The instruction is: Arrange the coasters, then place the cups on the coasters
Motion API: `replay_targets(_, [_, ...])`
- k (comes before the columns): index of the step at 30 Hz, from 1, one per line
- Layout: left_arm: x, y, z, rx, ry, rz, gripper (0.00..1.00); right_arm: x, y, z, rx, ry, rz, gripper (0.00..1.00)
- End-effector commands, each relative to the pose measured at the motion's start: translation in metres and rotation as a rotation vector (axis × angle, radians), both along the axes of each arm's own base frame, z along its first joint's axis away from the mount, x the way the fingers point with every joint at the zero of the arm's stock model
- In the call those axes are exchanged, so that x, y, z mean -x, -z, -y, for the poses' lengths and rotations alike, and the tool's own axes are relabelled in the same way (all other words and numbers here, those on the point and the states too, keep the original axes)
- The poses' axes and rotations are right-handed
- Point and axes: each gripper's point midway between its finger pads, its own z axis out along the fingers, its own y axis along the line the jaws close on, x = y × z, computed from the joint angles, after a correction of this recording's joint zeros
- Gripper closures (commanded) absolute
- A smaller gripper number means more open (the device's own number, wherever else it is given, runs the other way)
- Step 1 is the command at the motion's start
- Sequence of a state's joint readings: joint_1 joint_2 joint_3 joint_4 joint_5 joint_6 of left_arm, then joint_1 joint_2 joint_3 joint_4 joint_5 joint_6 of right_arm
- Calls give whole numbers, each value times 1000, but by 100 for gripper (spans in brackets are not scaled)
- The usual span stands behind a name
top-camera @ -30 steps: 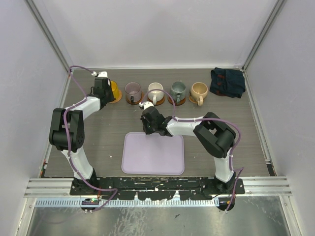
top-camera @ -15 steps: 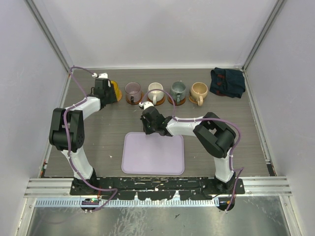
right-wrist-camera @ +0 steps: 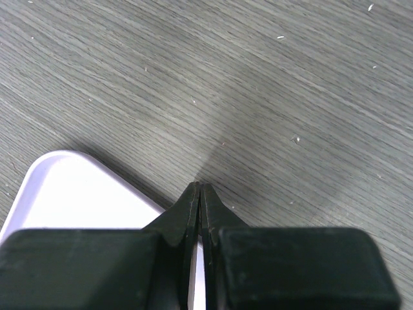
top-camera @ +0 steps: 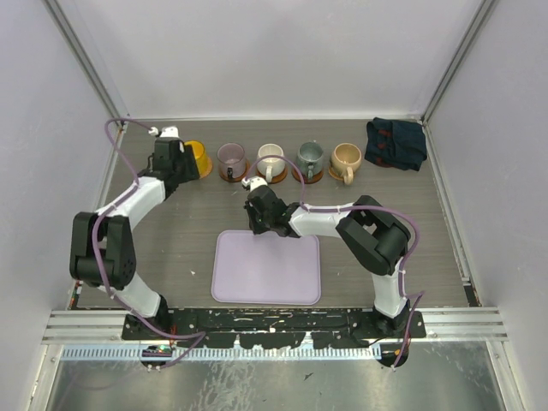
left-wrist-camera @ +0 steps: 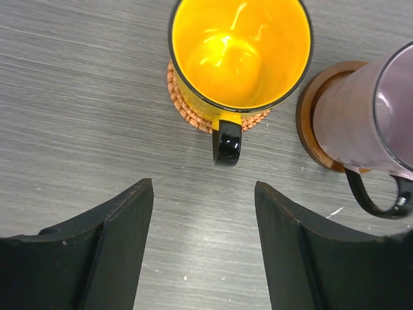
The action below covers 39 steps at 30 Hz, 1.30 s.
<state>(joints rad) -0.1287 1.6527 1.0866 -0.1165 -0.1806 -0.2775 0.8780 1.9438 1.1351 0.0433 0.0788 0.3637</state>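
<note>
Five cups stand in a row at the back: yellow [top-camera: 198, 157], purplish glass [top-camera: 231, 157], white [top-camera: 271, 159], grey-green [top-camera: 310, 157] and beige [top-camera: 346, 158]. Each sits on a brown coaster [top-camera: 229, 176]. In the left wrist view the yellow cup [left-wrist-camera: 239, 51] rests upright on a woven coaster [left-wrist-camera: 184, 111], its black handle pointing at my left gripper [left-wrist-camera: 203, 194]. That gripper is open, empty and a little short of the handle. The purplish cup [left-wrist-camera: 368, 123] stands on its coaster [left-wrist-camera: 311, 123] to the right. My right gripper [right-wrist-camera: 201, 187] is shut and empty, low over the table.
A lavender tray [top-camera: 266, 266] lies in front of the arms, and its corner [right-wrist-camera: 77, 194] shows beside the right gripper [top-camera: 259, 224]. A dark blue folded cloth [top-camera: 396, 143] lies at the back right. White walls enclose the table on three sides.
My left gripper has opened, let go of the yellow cup and drawn back to the left of it. The right arm has not moved.
</note>
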Motion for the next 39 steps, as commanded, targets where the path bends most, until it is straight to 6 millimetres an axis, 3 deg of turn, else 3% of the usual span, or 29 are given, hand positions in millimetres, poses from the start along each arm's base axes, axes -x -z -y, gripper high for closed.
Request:
replay_targets(1, [11, -47, -13, -15, -57, 97, 34, 5, 1, 9, 44, -1, 8, 90])
replay_targets(9, [43, -80, -35, -61, -145, 145, 31, -3, -20, 15, 46, 25, 66, 90])
replay_targets(12, [54, -88, -37, -60, -153, 160, 31, -11, -40, 24, 55, 52, 121, 90])
replay_targets(19, [82, -107, -38, -27, -164, 199, 30, -35, -107, 72, 33, 221, 286, 90])
replay_targets(23, [95, -108, -33, 15, -151, 205, 29, -45, -143, 123, 7, 373, 364, 88])
replay_targets(29, [112, -104, -23, 75, -116, 182, 29, -47, -172, 227, -8, 639, 453, 85])
replay_targets(33, [124, -101, -19, 107, -111, 170, 29, -39, -185, 293, -36, 817, 502, 83])
replay_targets(39, [150, -115, -32, -32, -167, 179, 31, -9, -199, 364, -13, 1055, 613, 75])
